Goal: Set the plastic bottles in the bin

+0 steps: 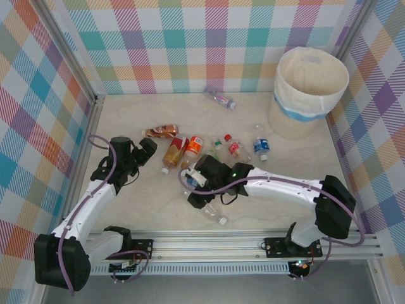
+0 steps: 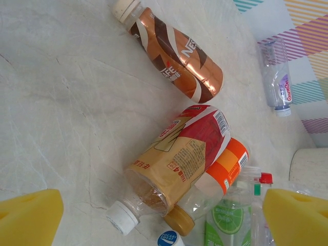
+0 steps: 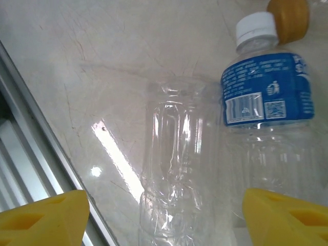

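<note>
clear unlabelled bottle (image 3: pixel 177 164) lying on desk (image 3: pixel 102 77) by near rail (image 3: pixel 20 133), just beside blue-label bottle (image 3: pixel 266 92) | likely empty: light, thin-walled, slick, crushable; take across ribbed mid-body | right end effector (image 3: pixel 166 218) spread astride it, not gripping | left end effector (image 2: pixel 164 215) spread wide | bin (image 1: pixel 285 123) far right

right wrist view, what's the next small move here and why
Probably nudge the right gripper slightly toward the metal rail, then close. The clear unlabelled bottle lies between its open fingers but off centre, away from the rail. The blue-labelled bottle lies right beside it at the other finger, so closing now might pinch both.
</note>
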